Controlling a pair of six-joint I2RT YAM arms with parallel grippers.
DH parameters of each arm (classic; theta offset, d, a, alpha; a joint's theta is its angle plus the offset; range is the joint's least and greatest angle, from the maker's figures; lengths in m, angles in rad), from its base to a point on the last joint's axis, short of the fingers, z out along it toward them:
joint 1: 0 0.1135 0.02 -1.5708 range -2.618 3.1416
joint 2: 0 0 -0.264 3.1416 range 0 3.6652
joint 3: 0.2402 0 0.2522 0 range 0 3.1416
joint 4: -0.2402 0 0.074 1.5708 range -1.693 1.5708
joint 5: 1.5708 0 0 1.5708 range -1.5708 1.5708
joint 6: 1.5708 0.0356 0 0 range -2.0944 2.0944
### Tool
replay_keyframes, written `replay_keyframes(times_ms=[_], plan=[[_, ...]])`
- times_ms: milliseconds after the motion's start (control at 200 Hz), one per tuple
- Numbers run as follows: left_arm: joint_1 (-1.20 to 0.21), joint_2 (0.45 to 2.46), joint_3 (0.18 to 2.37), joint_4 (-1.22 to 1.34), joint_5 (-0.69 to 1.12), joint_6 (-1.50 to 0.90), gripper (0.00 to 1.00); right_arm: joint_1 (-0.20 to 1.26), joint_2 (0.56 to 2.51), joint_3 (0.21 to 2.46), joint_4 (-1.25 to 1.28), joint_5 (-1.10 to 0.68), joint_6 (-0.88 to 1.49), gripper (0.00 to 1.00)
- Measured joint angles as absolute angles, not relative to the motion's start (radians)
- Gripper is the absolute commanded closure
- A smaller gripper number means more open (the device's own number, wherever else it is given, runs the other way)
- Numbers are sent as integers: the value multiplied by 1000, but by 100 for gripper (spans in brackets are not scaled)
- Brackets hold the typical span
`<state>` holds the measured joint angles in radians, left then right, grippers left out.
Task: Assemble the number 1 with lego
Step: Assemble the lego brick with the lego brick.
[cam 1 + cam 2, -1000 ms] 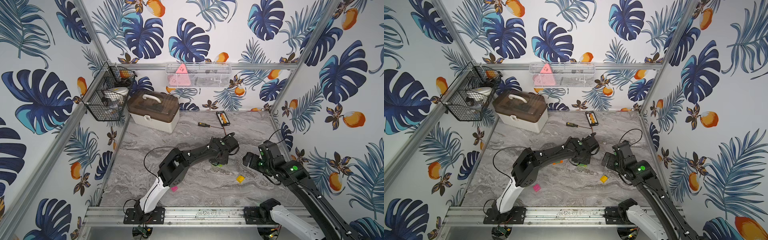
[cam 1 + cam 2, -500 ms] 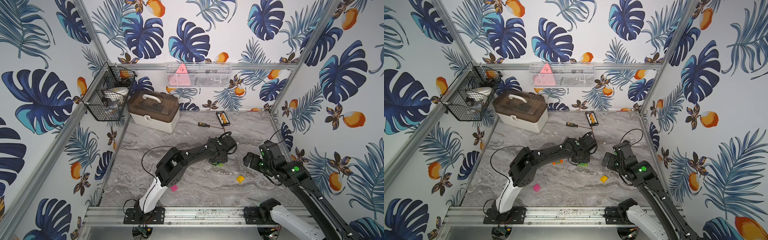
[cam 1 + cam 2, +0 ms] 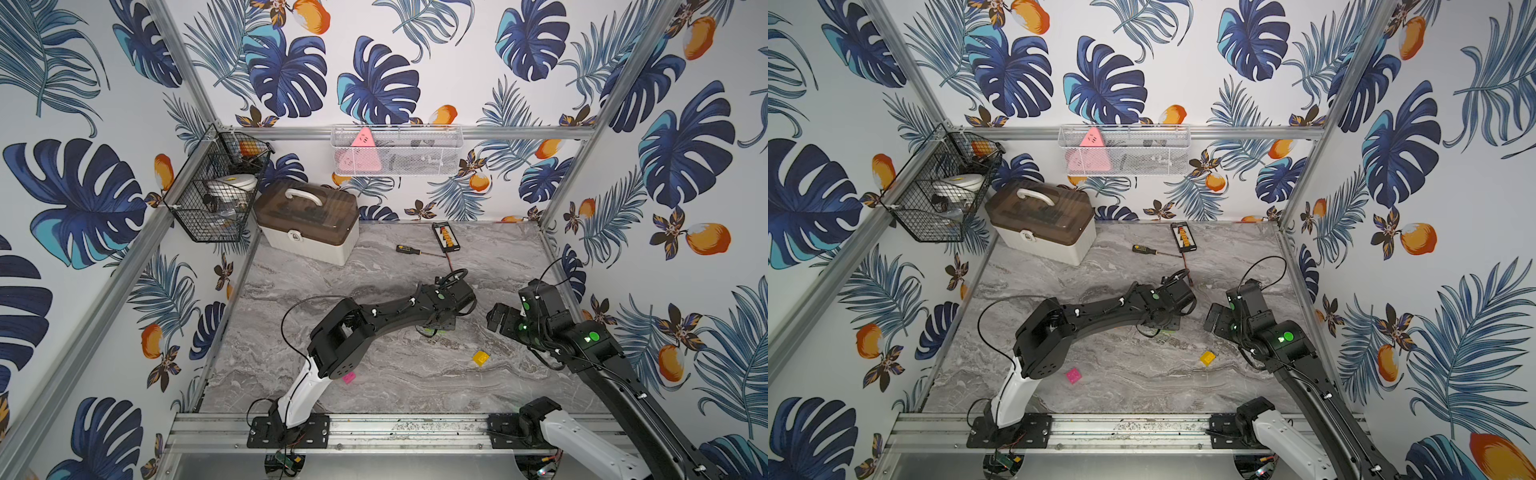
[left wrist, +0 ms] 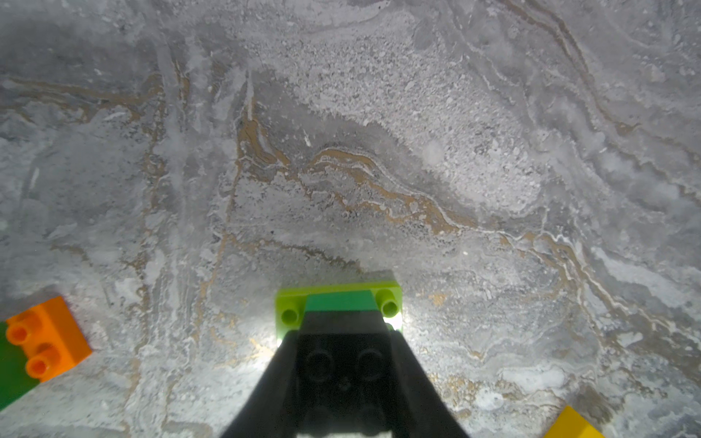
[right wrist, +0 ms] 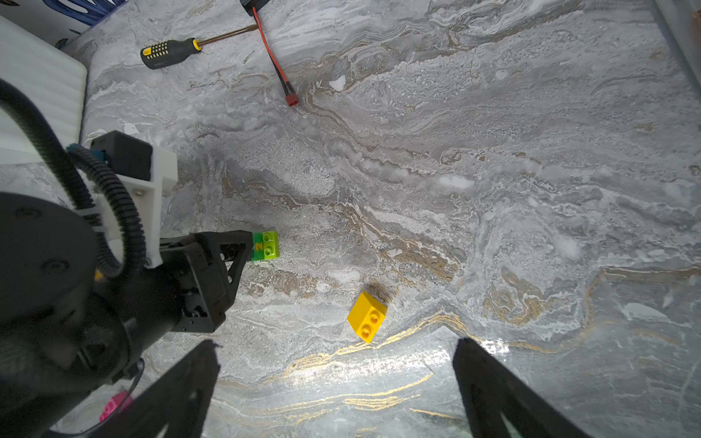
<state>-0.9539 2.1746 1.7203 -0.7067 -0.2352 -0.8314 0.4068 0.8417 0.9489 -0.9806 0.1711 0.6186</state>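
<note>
My left gripper (image 4: 343, 379) is shut on a black lego brick (image 4: 343, 364) with its studs showing between the fingers. That brick sits over a green brick (image 4: 337, 302) on a longer lime brick (image 4: 390, 299) lying on the table. The lime brick (image 5: 270, 244) pokes out past the left gripper (image 5: 242, 246). An orange brick (image 4: 49, 337) rests on a green piece (image 4: 13, 371) nearby. A yellow brick (image 3: 481, 358) (image 5: 367, 315) lies loose in front of my right gripper (image 5: 333, 379), which is open, empty and above the table. A pink brick (image 3: 1073, 375) lies beside the left arm.
A screwdriver (image 3: 407, 249), a black-and-orange abacus (image 3: 445, 237) and a red cable (image 5: 273, 57) lie at the back. A lidded storage box (image 3: 307, 224) stands back left. A black wire basket (image 3: 216, 187) and a white mesh basket (image 3: 395, 149) hang on the walls.
The left arm has shifted only slightly over the bricks, and its grip has stayed shut. The right arm has not moved.
</note>
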Motion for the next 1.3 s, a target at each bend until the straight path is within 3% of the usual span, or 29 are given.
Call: replay_keyframes(times_ms=[590,640,816,1301], plan=[[-965,2115,1588,-617,-299,-941,100,407,841,972,-983,178,612,0],[-966,2110,1578,-607,-304,-942,96,407,840,975,-984,179,612,0],[-965,2105,1588,-612,-305,-945,65,407,845,980,-984,178,612,0],[-962,2089,1719,-763,-269,-943,9,407,839,1002,-999,173,613,0]])
